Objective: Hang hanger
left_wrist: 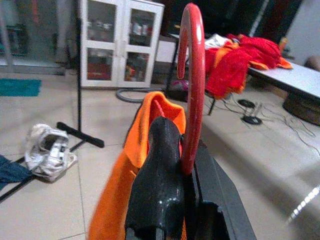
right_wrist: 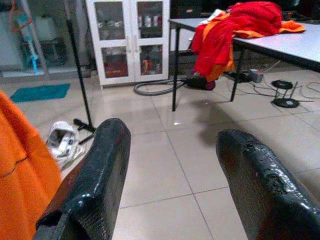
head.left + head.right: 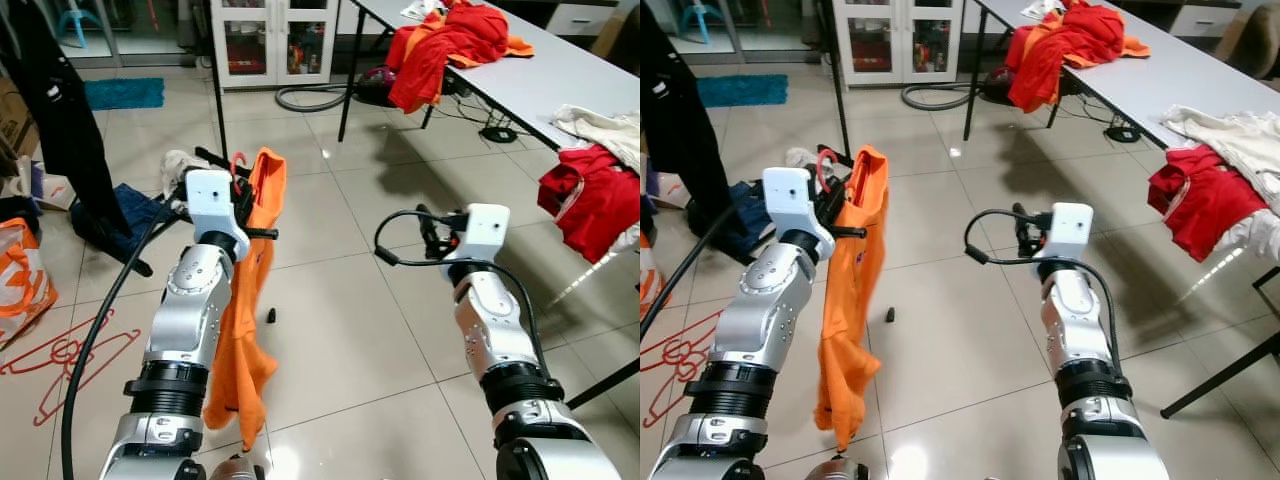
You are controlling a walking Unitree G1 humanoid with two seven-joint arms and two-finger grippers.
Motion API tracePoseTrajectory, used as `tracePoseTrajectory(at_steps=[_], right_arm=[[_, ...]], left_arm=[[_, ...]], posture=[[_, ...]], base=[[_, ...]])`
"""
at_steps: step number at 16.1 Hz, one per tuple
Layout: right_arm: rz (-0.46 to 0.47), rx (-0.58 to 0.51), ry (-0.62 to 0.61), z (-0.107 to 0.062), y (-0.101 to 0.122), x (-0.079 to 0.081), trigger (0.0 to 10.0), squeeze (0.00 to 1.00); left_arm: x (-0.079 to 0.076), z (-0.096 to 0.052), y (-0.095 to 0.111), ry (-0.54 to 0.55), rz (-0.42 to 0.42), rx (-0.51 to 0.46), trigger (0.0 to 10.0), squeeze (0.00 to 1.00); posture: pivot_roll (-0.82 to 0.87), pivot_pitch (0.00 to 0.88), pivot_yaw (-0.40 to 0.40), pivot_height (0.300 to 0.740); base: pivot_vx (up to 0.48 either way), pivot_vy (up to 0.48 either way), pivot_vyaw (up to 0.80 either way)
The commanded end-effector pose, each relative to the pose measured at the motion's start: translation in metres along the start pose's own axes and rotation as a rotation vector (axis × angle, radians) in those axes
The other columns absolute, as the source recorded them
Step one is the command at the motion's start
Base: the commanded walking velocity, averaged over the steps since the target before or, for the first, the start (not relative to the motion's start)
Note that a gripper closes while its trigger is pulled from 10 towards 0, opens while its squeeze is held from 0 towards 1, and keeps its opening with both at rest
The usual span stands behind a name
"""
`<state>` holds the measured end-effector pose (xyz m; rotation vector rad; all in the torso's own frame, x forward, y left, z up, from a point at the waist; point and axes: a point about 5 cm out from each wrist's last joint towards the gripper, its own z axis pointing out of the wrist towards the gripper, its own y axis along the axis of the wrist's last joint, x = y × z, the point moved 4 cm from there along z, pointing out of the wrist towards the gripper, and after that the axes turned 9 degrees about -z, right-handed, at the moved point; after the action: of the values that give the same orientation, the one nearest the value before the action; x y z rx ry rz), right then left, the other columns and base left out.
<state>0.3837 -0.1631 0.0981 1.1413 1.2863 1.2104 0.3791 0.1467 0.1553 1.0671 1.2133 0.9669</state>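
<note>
- The left gripper (image 1: 187, 165) is raised in front of the robot, its black fingers (image 1: 160, 165) clamped on the stem of a red hanger (image 1: 192, 85) whose hook curves upward above them.
- An orange garment (image 3: 245, 330) hangs from the hanger, draping down beside the left forearm toward the tiled floor (image 3: 330, 330).
- The right gripper (image 2: 172, 170) is held out at similar height, well apart from the garment, with its two fingers spread wide and nothing between them.
- Ahead of the left gripper stands a black clothes-rack pole (image 3: 214, 75), with a dark garment (image 3: 55, 130) hanging further left.
- A white glass-door cabinet (image 3: 275, 40) stands at the back of the room.
- On the right, a long white table (image 3: 540, 80) carries a heap of red and orange clothes (image 3: 445, 45); another red garment (image 3: 590, 200) hangs over its nearer edge.
- Red hangers (image 3: 60, 365) lie on the floor at the robot's left.
</note>
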Motion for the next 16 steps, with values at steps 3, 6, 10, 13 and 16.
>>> tracePoseTrajectory(at_steps=[3,6,10,13,16], right_arm=[[-0.023,0.031,0.021,-0.003,-0.01,0.006,10.0,0.0],[-0.023,0.05,0.065,-0.006,-0.016,0.018,10.0,0.0],[-0.026,0.072,0.096,-0.01,-0.024,0.025,10.0,0.0],[-0.02,0.076,0.097,-0.01,-0.025,0.025,10.0,0.0],[-0.02,0.078,0.098,-0.01,-0.026,0.025,10.0,0.0]], left_arm=[[-0.01,0.005,0.03,-0.024,0.013,-0.12,10.0,0.0],[-0.011,0.008,0.032,-0.024,0.029,-0.118,10.0,0.0],[-0.013,0.01,0.029,-0.022,0.068,-0.102,10.0,0.0],[-0.014,0.012,0.027,-0.02,0.07,-0.094,10.0,0.0],[-0.014,0.014,0.027,-0.02,0.07,-0.092,10.0,0.0]], posture=[[0.08,0.0,-0.062,0.74],[0.08,0.0,-0.063,0.74],[0.07,0.0,-0.064,0.74],[0.06,0.0,-0.061,0.74],[0.05,0.0,-0.058,0.74]], base=[[0.082,0.0,0.0],[0.29,0.0,0.0],[0.331,0.28,0.0],[0.39,0.276,0.0],[0.394,0.274,0.0]])
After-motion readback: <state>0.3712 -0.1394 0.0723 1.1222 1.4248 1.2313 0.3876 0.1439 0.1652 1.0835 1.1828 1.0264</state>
